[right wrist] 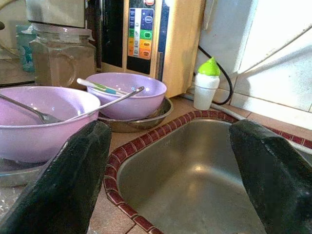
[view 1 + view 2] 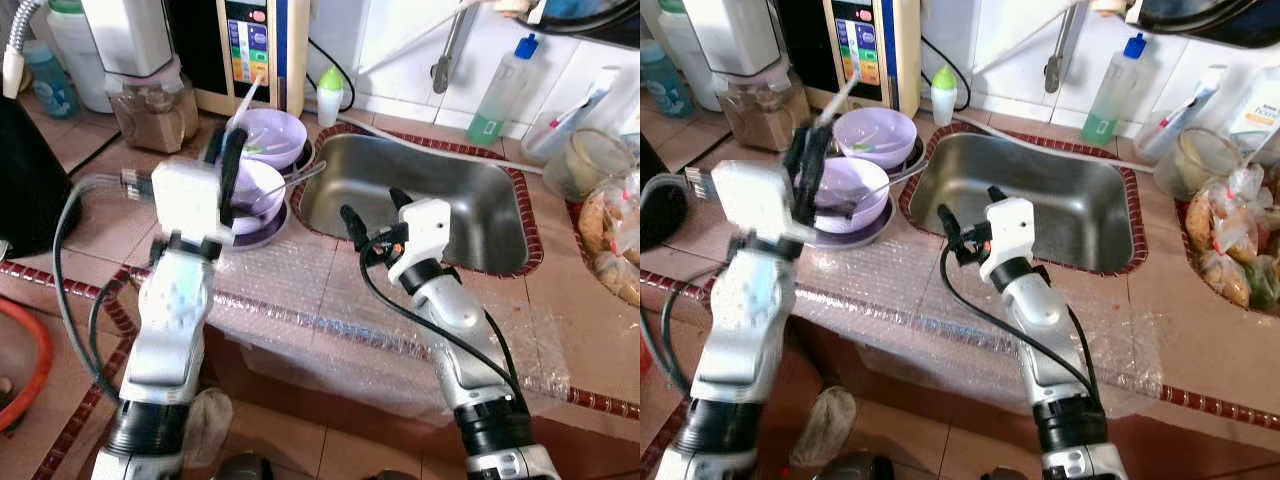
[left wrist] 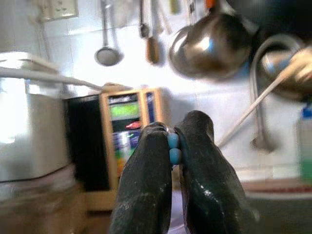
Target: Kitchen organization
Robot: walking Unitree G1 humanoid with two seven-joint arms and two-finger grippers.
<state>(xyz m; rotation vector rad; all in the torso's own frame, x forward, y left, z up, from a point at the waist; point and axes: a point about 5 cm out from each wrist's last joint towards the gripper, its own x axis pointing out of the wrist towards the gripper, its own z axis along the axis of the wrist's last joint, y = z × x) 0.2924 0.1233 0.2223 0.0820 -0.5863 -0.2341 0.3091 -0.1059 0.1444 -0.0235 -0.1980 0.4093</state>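
Note:
Two purple bowls stand on metal plates left of the steel sink (image 2: 440, 200). A spoon (image 2: 297, 179) rests in the near bowl (image 2: 262, 186), and a white and green stick lies in the far bowl (image 2: 272, 134). My left gripper (image 2: 235, 138) is raised over the near bowl with its fingers pointing up. It is shut on a thin white utensil (image 2: 250, 98) that sticks out above the fingertips. My right gripper (image 2: 373, 212) hangs open over the sink's front rim, nothing between its fingers (image 1: 63, 185), facing the bowls and the basin.
Behind the bowls are a jar of brown powder (image 2: 152, 112), a microwave's control panel (image 2: 250, 45) and a small green-capped bottle (image 2: 331, 92). A soap bottle (image 2: 503, 90) and bags of food (image 2: 610, 235) flank the sink's right side. Bubble wrap (image 2: 330, 305) covers the counter's front.

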